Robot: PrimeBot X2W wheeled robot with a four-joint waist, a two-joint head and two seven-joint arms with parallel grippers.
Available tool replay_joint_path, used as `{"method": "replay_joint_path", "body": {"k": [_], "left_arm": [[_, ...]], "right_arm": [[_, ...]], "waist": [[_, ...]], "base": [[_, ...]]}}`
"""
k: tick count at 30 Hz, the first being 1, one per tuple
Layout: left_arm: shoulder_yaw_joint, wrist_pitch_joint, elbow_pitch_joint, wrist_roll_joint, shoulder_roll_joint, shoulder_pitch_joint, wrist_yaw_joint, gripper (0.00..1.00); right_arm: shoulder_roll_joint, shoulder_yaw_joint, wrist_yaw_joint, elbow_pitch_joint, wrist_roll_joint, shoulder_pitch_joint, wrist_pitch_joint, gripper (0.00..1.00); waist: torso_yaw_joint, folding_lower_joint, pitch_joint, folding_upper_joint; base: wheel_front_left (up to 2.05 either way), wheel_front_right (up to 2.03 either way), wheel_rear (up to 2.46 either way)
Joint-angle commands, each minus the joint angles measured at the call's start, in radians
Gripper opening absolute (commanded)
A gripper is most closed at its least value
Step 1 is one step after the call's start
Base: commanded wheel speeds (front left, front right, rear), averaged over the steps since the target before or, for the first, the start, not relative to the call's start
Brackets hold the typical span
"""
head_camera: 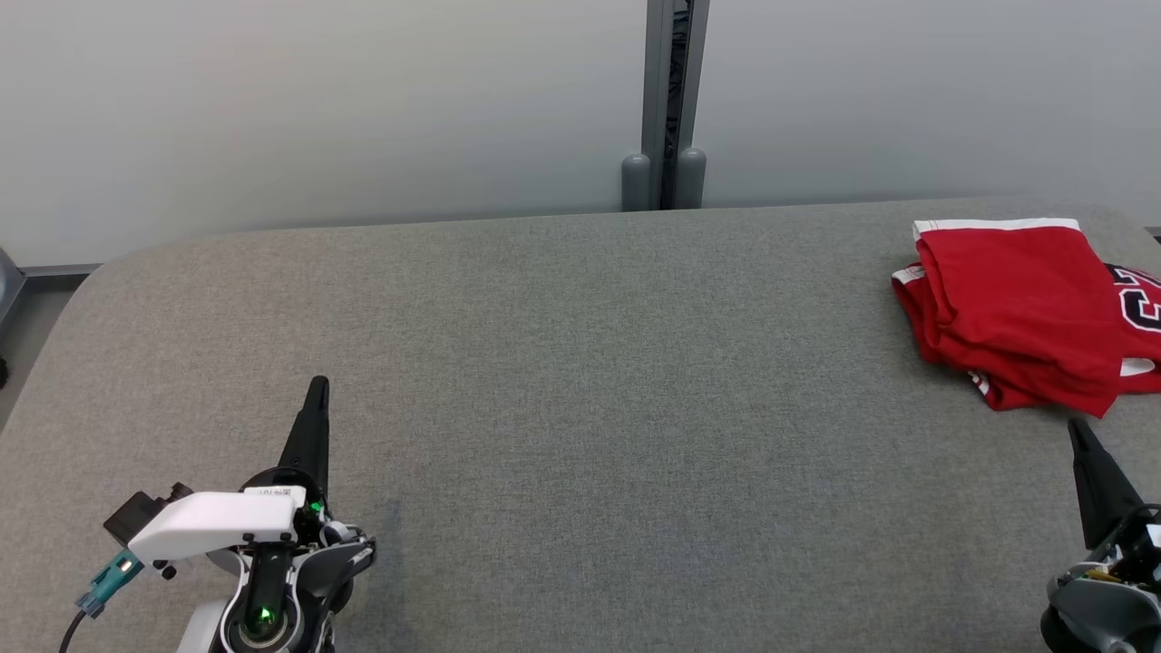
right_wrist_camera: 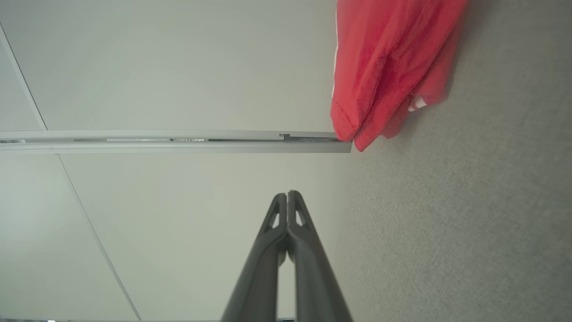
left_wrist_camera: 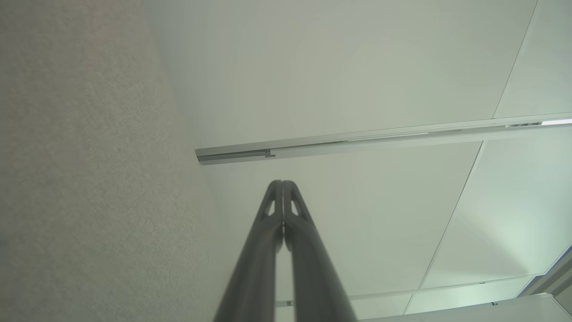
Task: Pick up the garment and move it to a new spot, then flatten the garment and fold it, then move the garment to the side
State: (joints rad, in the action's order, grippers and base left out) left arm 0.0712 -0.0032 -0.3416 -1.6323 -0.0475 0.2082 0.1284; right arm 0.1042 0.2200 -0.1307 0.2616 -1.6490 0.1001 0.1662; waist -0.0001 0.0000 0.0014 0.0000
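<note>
Red garment [head_camera: 1025, 308] noted folded at the counter's [head_camera: 580, 408] far right. Left pincer [head_camera: 317, 385] and right pincer [head_camera: 1077, 426] are closed on nothing, the right one near the cloth. Placement is judged done; arms are best parked clear so the fold is left undisturbed.
</note>
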Motion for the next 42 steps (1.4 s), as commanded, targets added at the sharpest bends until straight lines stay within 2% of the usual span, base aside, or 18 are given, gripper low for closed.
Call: {"method": "replay_joint_path", "body": {"k": [1, 42], "left_arm": [[-0.003, 0.003, -0.003, -0.012, -0.005, 0.012, 0.005, 0.0], [-0.003, 0.002, -0.002, -0.011, -0.005, 0.012, 0.005, 0.0]], "right_arm": [[0.009, 0.006, 0.0, -0.002, -0.011, 0.017, 0.005, 0.0], [-0.002, 0.018, 0.0, -0.001, 0.003, 0.015, 0.016, 0.0]], "waist": [[0.0, 0.0, 0.0, 0.0], [0.0, 0.0, 0.0, 0.0]], "base": [[0.0, 0.0, 0.0], [0.0, 0.0, 0.0]]}}
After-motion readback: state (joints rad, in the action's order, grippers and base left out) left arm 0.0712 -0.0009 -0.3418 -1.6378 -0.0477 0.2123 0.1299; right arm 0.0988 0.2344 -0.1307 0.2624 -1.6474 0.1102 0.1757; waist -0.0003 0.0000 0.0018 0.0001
